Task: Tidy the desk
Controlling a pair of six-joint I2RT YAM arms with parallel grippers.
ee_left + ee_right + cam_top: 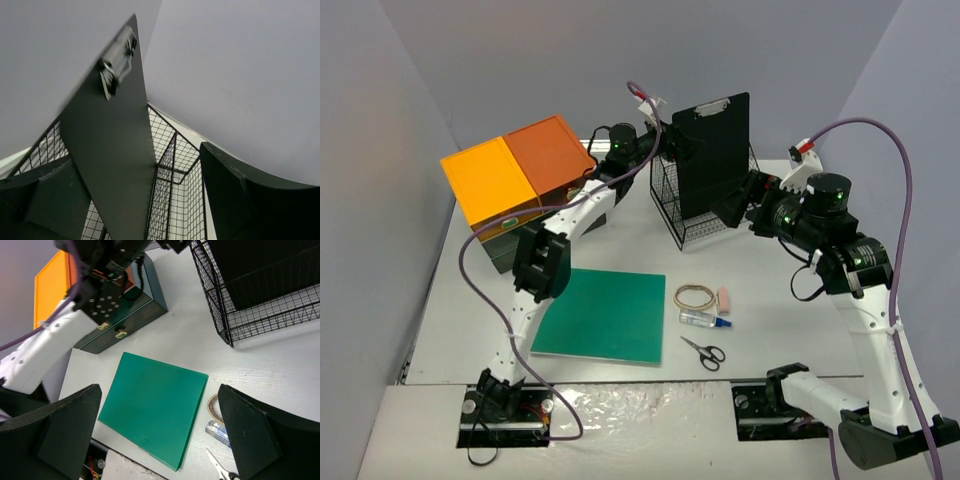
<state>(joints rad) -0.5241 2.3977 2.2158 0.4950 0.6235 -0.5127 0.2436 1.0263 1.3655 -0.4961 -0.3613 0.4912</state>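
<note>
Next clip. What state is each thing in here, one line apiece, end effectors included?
Clipboard, upright in the wire basket.
Wire basket, upright on the desk.
Drawer unit, closed.
Green board, flat on the desk.
Scissors, lying flat, blades together.
Small tube, lying on its side.
Left end effector, open, fingers either side of the clipboard.
Right end effector, open, empty, above the desk.

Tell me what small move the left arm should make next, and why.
Probably back the left end effector straight off the clipboard: its fingers stand apart on either side, and the clipboard already stands in the wire basket.
</note>
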